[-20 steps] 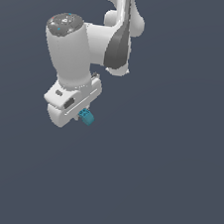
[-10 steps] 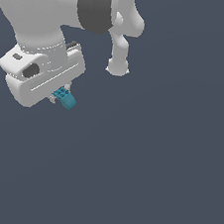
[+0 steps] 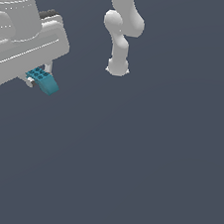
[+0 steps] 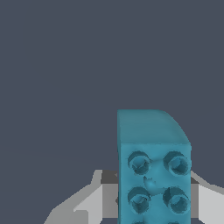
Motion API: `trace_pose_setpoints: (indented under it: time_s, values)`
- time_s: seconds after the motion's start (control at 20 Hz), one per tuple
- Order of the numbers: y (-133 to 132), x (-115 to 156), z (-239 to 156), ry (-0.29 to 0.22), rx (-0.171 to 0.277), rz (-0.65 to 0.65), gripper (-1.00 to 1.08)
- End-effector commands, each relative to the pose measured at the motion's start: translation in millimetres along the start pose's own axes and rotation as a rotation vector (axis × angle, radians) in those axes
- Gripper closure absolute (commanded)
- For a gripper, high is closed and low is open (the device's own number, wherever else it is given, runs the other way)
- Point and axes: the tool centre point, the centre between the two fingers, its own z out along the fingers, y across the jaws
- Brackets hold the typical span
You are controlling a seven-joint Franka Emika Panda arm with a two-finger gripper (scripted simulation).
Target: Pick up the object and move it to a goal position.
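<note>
The small teal-blue plastic toy brick (image 3: 43,80), studded on top and sloped at one end, is pinched in the white claw (image 3: 38,79) of the robot arm, at the exterior view's far left, a little above mid-height. The grip shows below the claw's bulky white body from that side; both the studded face and the sloped end of the brick are in view, with parts of the fingers on either side. In the wrist view the brick (image 4: 153,170) fills the space between the pale grey fingers (image 4: 94,199), one on either flank, and the studded face is turned toward the camera with the sloped end pointing away. The fingers look to be pressed against the brick's sides, so I judge the claw to be pinching it rather than merely standing around it.

No shadow or contact line shows under the brick, and the plain dark grey bench (image 3: 140,177) lies flat behind it, so the brick seems lifted clear, though how high cannot be told.

As to progress, the pick-up looks done. What is left is the carry to the goal and arriving there with the grip intact. No goal marker shows in either view, so how much travel remains cannot be judged.
</note>
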Motion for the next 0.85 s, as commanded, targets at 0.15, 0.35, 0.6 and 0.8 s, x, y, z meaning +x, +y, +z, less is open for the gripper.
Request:
trace_pose_setpoints:
  time_s: [0.15,0.35,0.6,0.8]
  values:
    - [9.3,-7.8,-21.7,0.000,0.000,0.000,1.08]
    - [13.5,-11.1,-30.5,-0.001,0.000,0.000,1.08]
    - [16.4,-13.1,-36.3,-0.001,0.000,0.000,1.08]
    - [17.1,-13.6,-37.6,-0.001,0.000,0.000,1.08]
